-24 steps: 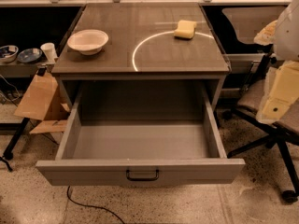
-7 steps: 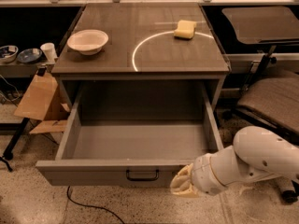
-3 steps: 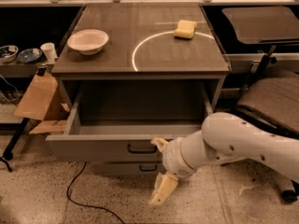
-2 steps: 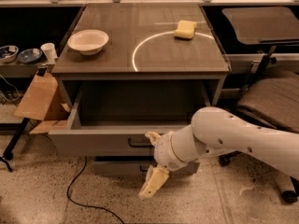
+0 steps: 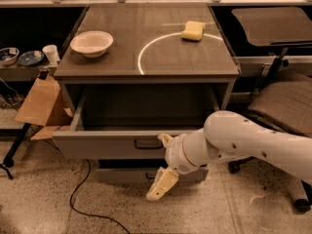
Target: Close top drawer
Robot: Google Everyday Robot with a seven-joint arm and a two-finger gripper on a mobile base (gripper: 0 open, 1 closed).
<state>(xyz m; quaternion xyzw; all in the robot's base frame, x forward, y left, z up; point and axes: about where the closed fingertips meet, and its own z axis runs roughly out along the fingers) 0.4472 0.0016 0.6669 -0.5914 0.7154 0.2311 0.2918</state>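
Observation:
The top drawer (image 5: 102,145) is a wide grey drawer under the table top. It stands partly open, and a shallow strip of its inside shows behind the front panel. Its small dark handle (image 5: 148,144) sits at the panel's centre. My gripper (image 5: 157,167), on a thick white arm that comes in from the right, is at the drawer front just right of the handle. It is open and empty. The upper finger (image 5: 165,140) rests against the panel and the lower finger (image 5: 162,184) hangs down in front of the drawer below (image 5: 117,175).
A white bowl (image 5: 91,43) and a yellow sponge (image 5: 193,30) lie on the table top (image 5: 161,57). An office chair (image 5: 285,104) stands at the right. Cardboard (image 5: 41,104) leans at the left. A black cable (image 5: 80,199) lies on the floor.
The top drawer has slid inward from fully out to partly open. My gripper has followed the front panel inward and moved left to beside the handle.

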